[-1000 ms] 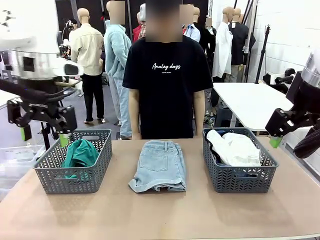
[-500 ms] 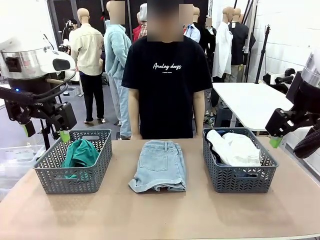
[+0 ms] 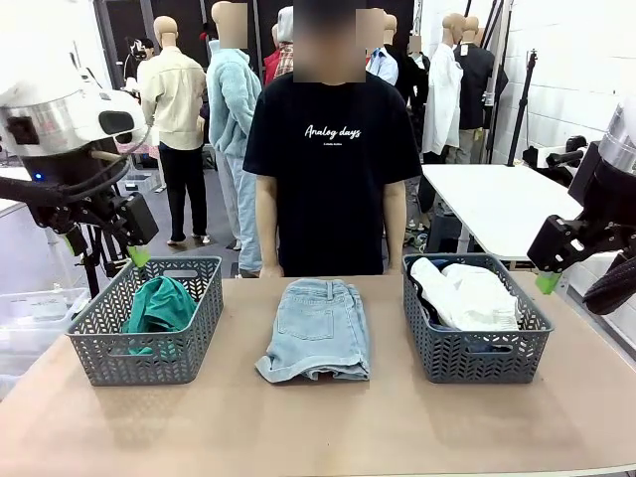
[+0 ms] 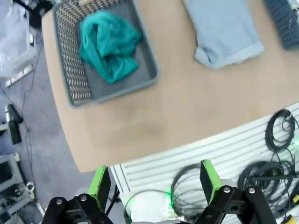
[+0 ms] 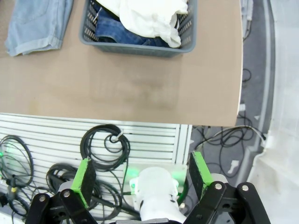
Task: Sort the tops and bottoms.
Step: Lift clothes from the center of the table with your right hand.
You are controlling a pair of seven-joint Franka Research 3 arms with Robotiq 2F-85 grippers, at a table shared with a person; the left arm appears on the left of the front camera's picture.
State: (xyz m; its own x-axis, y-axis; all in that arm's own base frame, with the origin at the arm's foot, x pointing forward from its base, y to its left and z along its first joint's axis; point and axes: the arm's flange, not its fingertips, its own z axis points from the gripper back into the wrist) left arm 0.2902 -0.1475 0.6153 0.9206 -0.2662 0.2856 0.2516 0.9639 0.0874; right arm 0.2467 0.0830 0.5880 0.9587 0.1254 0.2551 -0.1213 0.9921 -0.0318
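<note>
A teal-green shirt (image 3: 159,306) (image 4: 108,44) lies crumpled in the left grey basket (image 3: 99,348). The pale denim shorts (image 3: 316,328) (image 4: 224,28) (image 5: 37,23) lie folded on the table's middle, back pocket up. In the right basket (image 3: 477,363), a white shirt (image 3: 467,295) (image 5: 145,14) rests on dark blue jeans (image 5: 121,32). My left gripper (image 3: 104,248) (image 4: 155,181) hangs open and empty high up on the near side of the left basket. High off the table's right end, my right gripper (image 3: 549,273) (image 5: 142,176) is open and empty too.
A person in a black T-shirt (image 3: 333,159) stands at the far edge behind the shorts, arms down. Bare tabletop (image 3: 318,427) runs along the front. A white table (image 3: 497,199) stands behind on the right. Cables (image 5: 105,149) hang below the near table edge.
My left gripper has turned a little but barely shifted its place. The right arm, clothes and person have stayed put.
</note>
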